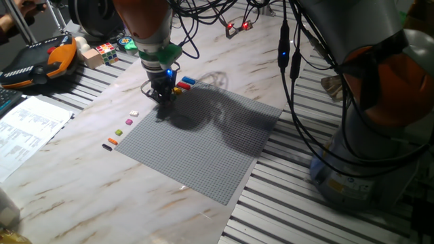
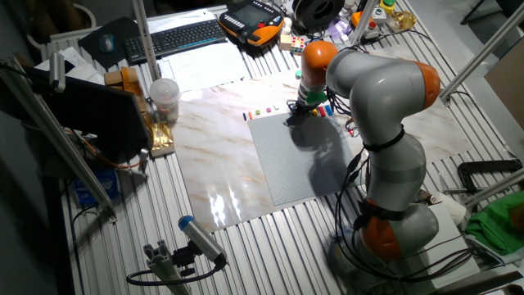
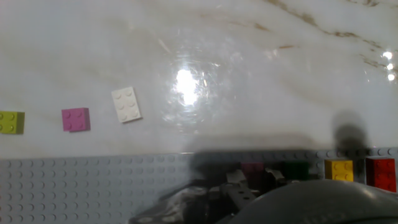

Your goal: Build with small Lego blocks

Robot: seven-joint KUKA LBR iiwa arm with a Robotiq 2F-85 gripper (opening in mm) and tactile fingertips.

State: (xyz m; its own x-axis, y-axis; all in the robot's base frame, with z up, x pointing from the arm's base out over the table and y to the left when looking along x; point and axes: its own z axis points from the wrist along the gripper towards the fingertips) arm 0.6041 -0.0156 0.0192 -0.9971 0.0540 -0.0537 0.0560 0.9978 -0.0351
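Grey studded baseplate [image 1: 203,146] is lying on the marble table [image 1: 81,176], and the gripper [image 1: 163,102] is standing low over its far edge. In the hand view the fingers are dark and blurred at the bottom of the picture, so I cannot tell if they are just spread or pinching something. A magenta brick [image 3: 252,167] is between the fingers at the baseplate edge, and a dark green brick [image 3: 297,169] is sitting just beside them. A yellow brick [image 3: 339,169] and a red brick [image 3: 380,173] are sitting further along the same edge. On the bare marble a white brick [image 3: 126,104], a pink brick [image 3: 75,119] and a lime brick [image 3: 10,122] are lying in a row, well apart from the fingers.
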